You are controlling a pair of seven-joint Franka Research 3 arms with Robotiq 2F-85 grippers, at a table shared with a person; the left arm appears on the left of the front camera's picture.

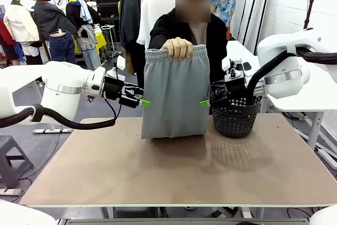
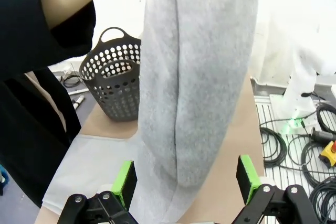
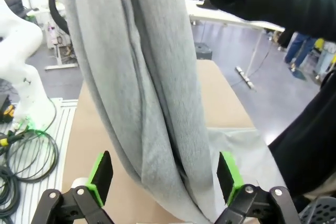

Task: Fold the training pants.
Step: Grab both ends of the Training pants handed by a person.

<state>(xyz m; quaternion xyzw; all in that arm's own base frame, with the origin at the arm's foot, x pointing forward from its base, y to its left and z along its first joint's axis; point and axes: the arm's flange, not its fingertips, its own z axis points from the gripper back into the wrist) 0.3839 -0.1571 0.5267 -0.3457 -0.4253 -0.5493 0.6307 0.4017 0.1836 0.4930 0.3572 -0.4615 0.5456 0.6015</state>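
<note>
We log the light grey soft-fabric training pants [image 1: 174, 96] hanging upright. A person's hand [image 1: 178, 48] pinches the gathered waistband at its middle, and the lower end touches the brown tabletop [image 1: 174, 177]. We judge the hold is meant to spread the cloth flat and offer both side edges to the arms. The long axis runs vertically, with the waistband up and the leg end down, and the broad face is turned toward the robot's side. The left gripper [image 2: 186, 178] comes in at one side edge about halfway down. Its jaws are wide open with the grey fabric hanging between them, and the green pads [image 2: 125, 182] look clear of the cloth on both sides. The right gripper [image 3: 164, 177] mirrors this at the opposite edge. Its jaws are also spread wide with the pants draped between them and nothing clamped. From each set of jaws the pants appear edge-on, rising up and away, with the hem end lying just below the fingertips. A black perforated plastic basket [image 1: 235, 117] stands on the tabletop behind the right jaws and just beside the pants. We can't tell whether it touches them. Our call is that no fold has been made yet. Next, both jaws likely need to close on the side edges before the person lets go, and a loose pinch risks the soft cloth slipping.
</note>
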